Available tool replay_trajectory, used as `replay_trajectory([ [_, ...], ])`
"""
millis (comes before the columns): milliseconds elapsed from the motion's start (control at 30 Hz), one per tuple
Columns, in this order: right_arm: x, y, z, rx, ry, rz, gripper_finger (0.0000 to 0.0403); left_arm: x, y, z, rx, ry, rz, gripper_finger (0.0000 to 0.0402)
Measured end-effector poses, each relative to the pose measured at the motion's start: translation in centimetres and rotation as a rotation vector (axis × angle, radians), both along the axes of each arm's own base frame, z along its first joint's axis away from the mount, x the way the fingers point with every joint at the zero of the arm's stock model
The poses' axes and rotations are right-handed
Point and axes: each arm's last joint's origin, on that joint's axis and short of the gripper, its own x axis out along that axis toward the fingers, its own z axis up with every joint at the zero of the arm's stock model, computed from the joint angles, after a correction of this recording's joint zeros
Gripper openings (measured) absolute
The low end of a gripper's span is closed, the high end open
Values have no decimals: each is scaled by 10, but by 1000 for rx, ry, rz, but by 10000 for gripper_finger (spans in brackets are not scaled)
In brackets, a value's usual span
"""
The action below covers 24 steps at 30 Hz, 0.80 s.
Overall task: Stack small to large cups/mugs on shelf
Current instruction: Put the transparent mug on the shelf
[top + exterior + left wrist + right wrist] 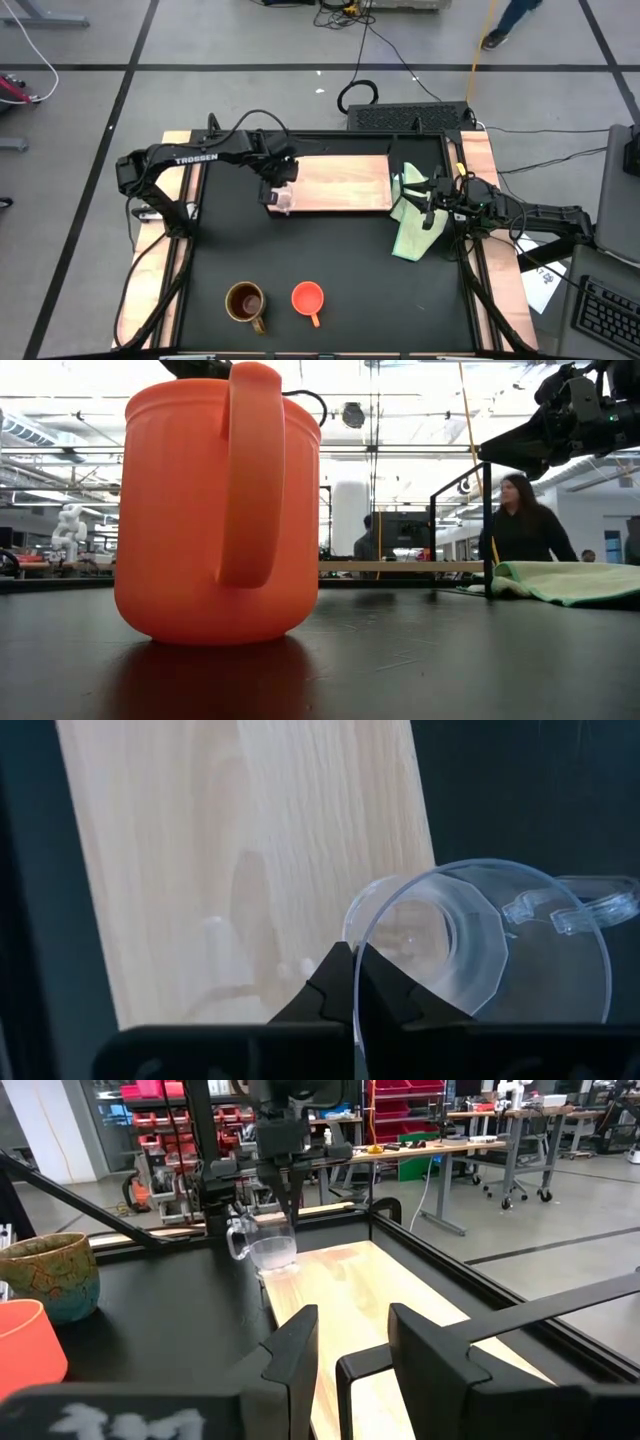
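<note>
Left arm reaches in from the table's left edge, elbow far-left, wrist over the left end of the shelf [335,182]. Left gripper [279,193] is clamped on the rim of the clear glass cup [284,201]; in the left wrist view the two fingers [335,988] pinch together on the cup wall, and the cup [495,945] shows its open mouth to the camera with the handle pointing away from the board. The right wrist view has the glass cup [268,1245] hanging under that gripper at the near-left corner of the light-wood shelf [370,1295], just above or touching it; contact cannot be told.

Near edge, left of centre: brown glossy mug [246,302], upright, handle toward the near-right. Just to its right, apart from it, stands the orange cup [308,298], upright, handle pointing near. In the low view the orange cup [220,510] fills the left half, handle facing the camera.

Shelf lies flat at far centre of the black table [360,280].

Right of the shelf, a pale green cloth [410,225] lies crumpled, one edge beside the shelf's right end. Right gripper [433,203] hovers over the cloth, fingers [435,1350] apart, holding nothing. Right arm runs off to the table's right edge.

Person [525,525] stands in the room beyond the table.
</note>
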Motion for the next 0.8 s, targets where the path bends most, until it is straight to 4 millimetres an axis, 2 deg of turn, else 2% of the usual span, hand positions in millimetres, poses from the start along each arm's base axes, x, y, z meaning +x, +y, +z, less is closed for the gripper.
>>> replay_trajectory([
  [800,0,0,1,-1,-15,0,116,-1,9,-1,48,-5,37,5],
])
